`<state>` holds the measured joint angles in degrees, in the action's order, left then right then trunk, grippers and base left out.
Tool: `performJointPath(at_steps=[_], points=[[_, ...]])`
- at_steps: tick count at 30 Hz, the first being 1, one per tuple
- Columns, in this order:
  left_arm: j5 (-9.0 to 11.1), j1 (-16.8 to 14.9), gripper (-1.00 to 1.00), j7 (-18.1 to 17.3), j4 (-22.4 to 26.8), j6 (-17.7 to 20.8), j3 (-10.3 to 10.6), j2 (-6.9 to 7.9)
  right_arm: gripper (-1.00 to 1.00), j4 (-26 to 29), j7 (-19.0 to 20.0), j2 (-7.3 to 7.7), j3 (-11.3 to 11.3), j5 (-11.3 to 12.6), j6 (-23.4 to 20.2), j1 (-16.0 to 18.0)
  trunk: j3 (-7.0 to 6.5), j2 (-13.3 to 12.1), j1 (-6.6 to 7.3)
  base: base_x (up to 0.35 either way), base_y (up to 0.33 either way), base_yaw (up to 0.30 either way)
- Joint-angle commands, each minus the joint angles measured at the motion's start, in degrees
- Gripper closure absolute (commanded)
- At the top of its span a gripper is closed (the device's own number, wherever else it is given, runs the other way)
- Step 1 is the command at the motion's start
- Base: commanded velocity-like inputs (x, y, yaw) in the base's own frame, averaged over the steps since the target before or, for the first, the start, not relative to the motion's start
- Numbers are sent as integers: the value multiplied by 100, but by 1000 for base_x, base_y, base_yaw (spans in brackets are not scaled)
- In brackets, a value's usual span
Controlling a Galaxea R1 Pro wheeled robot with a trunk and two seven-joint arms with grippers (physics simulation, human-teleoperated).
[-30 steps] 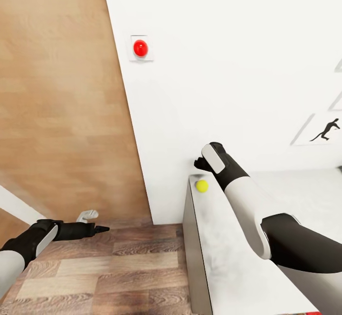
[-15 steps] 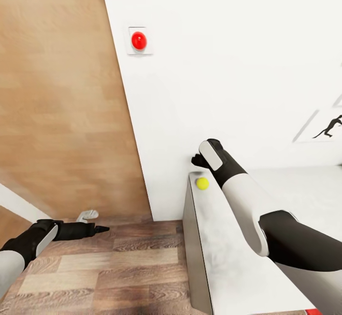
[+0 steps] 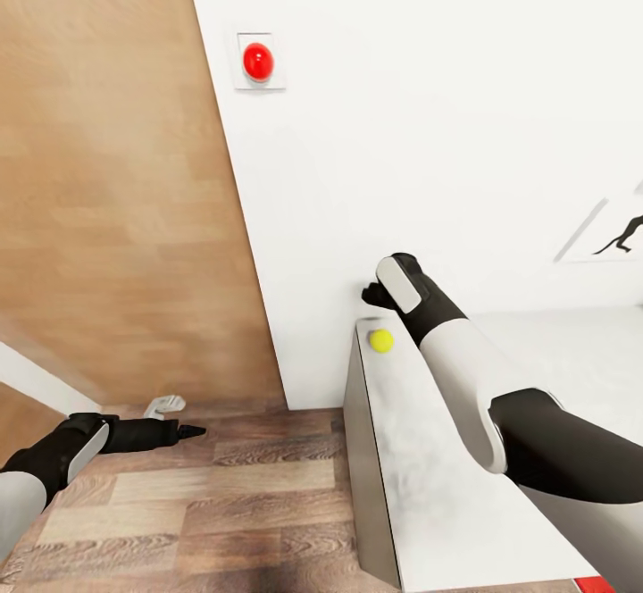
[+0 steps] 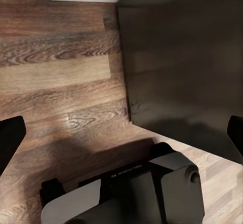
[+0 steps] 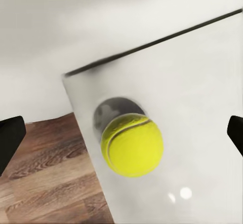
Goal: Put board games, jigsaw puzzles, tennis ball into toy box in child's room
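Tennis ball [image 3: 381, 340] at table [image 3: 446, 486] corner, near wall [image 3: 429, 129]

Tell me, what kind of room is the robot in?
Probably a bedroom or playroom: a tennis ball lies on a pale table, a sports silhouette picture hangs on the white wall, and the floor is wood planks.

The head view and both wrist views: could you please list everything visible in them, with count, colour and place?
tennis ball: one, yellow-green, on the table's far corner near the wall.
table: one, pale grey-white, at the right against the wall.
red button: one, on a white plate high on the white wall.
sports picture: one, black silhouette, on the wall at the right edge.
door: one, light wood, at the left.
floor: dark wood planks.
right gripper: black, open, above the ball.
left gripper: black, open, low over the floor.
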<state>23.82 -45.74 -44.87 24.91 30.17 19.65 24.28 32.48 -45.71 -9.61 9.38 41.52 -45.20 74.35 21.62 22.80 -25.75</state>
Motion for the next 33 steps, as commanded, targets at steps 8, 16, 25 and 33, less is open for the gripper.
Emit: performJointPath(at_steps=[8,16,25,33], points=[[52,-5,-100,2,5,47,30,6,-100,4,-47,26,29,66,-53,9,85,11,-3,0,0,0],[52,-5,-100,0,5,45,30,6,-100,4,-44,29,29,67,-56,10,160,11,-3,0,0,0],[52,-5,-100,4,5,46,30,5,-100,4,-44,27,29,67,-51,10,245,11,-3,0,0,0],[52,-5,-100,4,5,44,30,6,-100,-3,-44,-1,29,67,-43,10,320,11,-3,0,0,0]])
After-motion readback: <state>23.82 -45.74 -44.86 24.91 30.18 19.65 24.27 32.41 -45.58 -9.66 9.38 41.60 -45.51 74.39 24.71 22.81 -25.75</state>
